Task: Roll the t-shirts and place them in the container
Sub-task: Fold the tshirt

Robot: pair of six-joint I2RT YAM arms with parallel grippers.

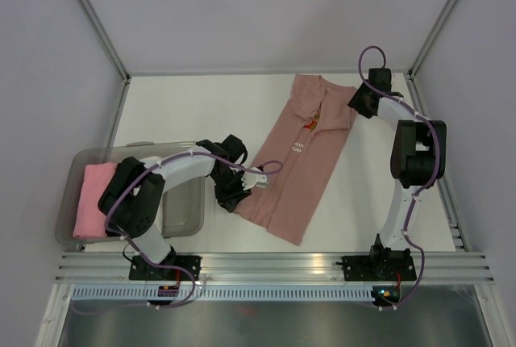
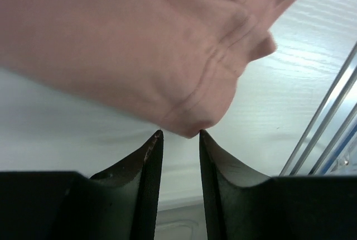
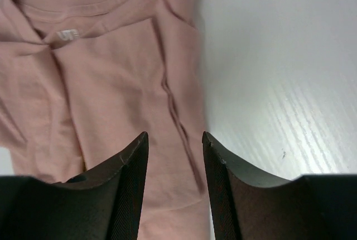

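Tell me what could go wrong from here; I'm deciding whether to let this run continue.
1. Only a small corner of the t-shirt sits at the tips of the left gripper; it may slip out in a roll.
2. The right gripper hangs open over the collar end, holding nothing, so a pull could drag the cloth or undo the folded sleeve.
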